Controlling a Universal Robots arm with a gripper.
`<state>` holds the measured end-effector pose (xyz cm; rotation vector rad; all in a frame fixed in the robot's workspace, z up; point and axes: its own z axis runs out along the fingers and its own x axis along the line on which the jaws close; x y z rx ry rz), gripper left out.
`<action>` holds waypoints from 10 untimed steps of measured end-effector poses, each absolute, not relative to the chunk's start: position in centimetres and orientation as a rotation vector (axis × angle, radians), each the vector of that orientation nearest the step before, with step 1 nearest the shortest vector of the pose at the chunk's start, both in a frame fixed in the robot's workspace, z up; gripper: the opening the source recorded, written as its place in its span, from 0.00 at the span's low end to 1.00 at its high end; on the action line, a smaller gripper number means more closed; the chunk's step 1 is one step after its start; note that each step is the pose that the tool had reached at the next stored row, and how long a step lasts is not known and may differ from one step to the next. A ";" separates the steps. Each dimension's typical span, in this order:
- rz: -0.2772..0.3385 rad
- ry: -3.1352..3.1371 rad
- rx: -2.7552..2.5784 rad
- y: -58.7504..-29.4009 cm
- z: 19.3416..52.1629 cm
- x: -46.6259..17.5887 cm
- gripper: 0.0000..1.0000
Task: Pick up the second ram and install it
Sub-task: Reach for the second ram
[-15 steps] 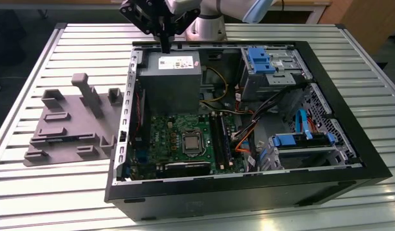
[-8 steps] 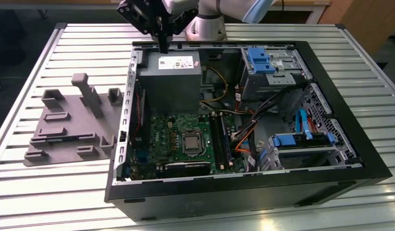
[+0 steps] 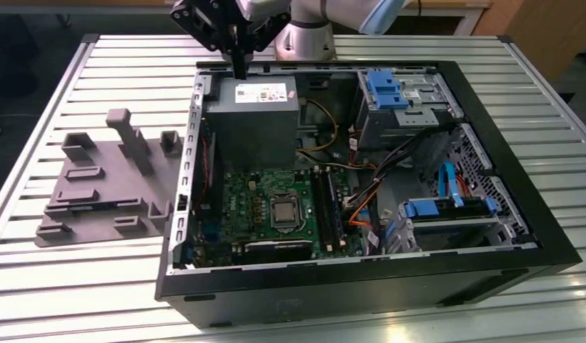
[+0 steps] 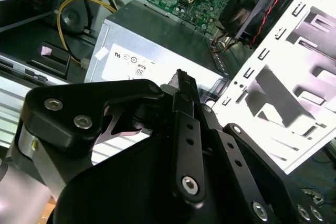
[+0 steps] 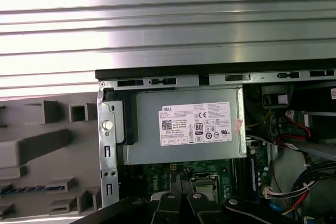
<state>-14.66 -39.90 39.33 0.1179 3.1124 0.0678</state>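
Observation:
My gripper [image 3: 241,70] hangs over the rear edge of the open computer case, just above the grey power supply [image 3: 251,107]. Its fingers are pressed together, shut, with nothing visible between them; the second wrist view shows the joined tips [image 4: 181,80]. A thin dark strip with blue marks, which looks like the second ram [image 5: 32,188], lies in a slot of the grey fixture [image 3: 102,182] on the exterior view's left of the case, well away from the gripper. The long black memory slots [image 3: 329,207] run beside the processor on the green motherboard [image 3: 245,207].
The black case wall [image 3: 369,286] rings the work area. Blue drive bays [image 3: 389,89] and orange and blue cables [image 3: 364,214] crowd the exterior view's right half. Upright grey posts [image 3: 131,139] stand on the fixture. The slatted metal table [image 3: 73,286] lies around the case.

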 end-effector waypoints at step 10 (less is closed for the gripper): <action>0.068 3.112 0.118 -39.9 39.3 -15.0 0.11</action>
